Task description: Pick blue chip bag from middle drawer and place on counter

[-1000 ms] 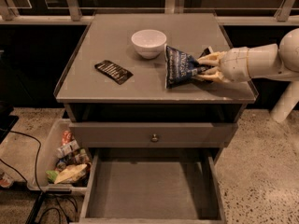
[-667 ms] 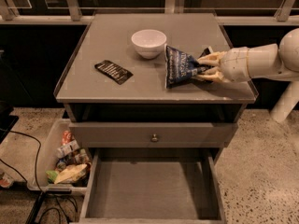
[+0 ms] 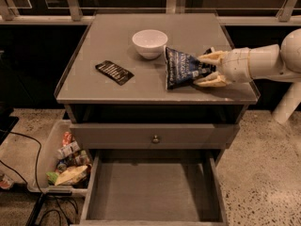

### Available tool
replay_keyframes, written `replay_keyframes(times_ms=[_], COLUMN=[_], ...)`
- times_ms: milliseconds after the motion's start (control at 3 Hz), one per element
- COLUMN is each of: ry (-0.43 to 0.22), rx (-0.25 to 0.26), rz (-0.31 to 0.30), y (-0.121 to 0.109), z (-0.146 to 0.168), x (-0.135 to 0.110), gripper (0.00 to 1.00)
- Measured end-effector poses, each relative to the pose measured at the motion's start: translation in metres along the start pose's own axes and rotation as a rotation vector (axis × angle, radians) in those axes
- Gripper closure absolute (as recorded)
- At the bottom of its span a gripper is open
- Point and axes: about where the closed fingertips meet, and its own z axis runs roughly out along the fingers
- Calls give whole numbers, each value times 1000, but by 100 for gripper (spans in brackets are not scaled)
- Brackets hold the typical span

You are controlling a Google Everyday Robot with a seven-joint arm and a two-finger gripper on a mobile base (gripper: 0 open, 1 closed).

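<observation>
**Cream two-finger claw [image 3: 203, 70] letting go of crinkly dark navy-blue chip bag [image 3: 181, 69]**

The claw comes in from the right, fingers opening around the bag's right end. The bag stands on edge at the front-right of the flat matte-grey square worktop [image 3: 113, 36]. Its lower edge seems to touch the surface, tho that's hard to tell. Round white bowl [image 3: 150, 43] sits just behind-left of the bag. Flat black packet w/ white print [image 3: 114, 72] lies well to the left. Below the grey drawer front w/ small round knob [image 3: 122, 135], the wide shallow grey middle drawer [image 3: 150, 194] is pulled open.
</observation>
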Motion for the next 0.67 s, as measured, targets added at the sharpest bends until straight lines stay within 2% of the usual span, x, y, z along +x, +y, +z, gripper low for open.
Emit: replay_keyframes(times_ms=[333,667], ry=[0,0], rx=[0,0], rz=[0,0], y=[0,0], z=[0,0], x=[0,0], gripper=[0,0])
